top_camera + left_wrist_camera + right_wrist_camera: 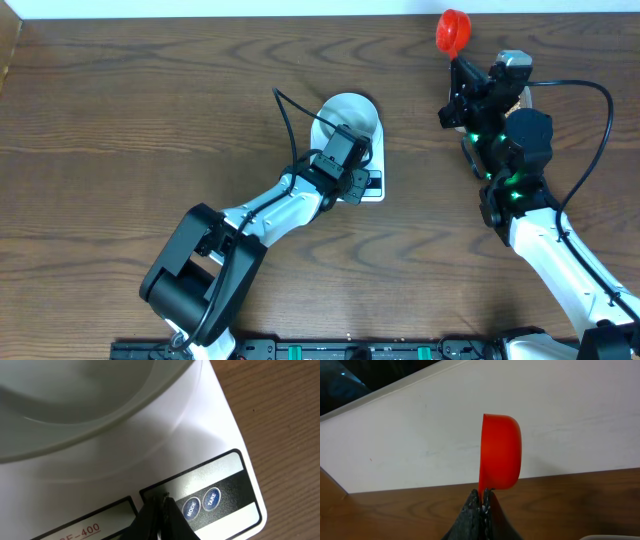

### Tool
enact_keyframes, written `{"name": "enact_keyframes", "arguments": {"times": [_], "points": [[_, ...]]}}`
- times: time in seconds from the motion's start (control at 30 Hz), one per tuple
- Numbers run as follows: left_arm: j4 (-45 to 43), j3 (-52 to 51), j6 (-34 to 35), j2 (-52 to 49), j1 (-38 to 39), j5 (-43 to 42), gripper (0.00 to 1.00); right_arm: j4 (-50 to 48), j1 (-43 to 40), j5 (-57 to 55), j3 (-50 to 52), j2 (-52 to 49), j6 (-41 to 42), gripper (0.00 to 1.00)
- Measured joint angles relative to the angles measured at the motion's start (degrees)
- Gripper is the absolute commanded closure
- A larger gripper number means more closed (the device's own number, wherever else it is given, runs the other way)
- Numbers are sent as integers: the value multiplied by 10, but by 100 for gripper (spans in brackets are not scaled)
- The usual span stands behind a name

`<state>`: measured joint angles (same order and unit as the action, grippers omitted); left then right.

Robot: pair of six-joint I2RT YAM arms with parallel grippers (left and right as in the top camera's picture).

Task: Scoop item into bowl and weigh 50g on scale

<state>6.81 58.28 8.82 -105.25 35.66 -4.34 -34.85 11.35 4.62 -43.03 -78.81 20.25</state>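
Note:
The pale bowl (345, 112) sits on the white scale (374, 160) at the table's middle; no beans show in it. In the left wrist view the bowl (75, 405) fills the top and the scale (200, 440) lies below it. My left gripper (356, 176) is shut, its tips (162, 501) on the scale's front panel just left of the MODE button (191, 507). My right gripper (458, 62) is shut on the handle of the red scoop (453, 32), which it holds on edge near the far table edge (501, 450). The beans partly show in a container under my right arm.
The TARE button (212, 498) sits right of MODE, and the grey display (75, 527) lies to the left of the tips. A white wall (570, 410) rises behind the table's far edge. Something pale (522, 96) shows partly under the right arm.

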Motion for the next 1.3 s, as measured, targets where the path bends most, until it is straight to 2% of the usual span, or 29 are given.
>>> {"name": "enact_keyframes", "arguments": {"times": [1.3], "points": [[19, 2, 2, 0, 9, -20, 93, 15, 0, -2, 0, 0, -19, 99]]}}
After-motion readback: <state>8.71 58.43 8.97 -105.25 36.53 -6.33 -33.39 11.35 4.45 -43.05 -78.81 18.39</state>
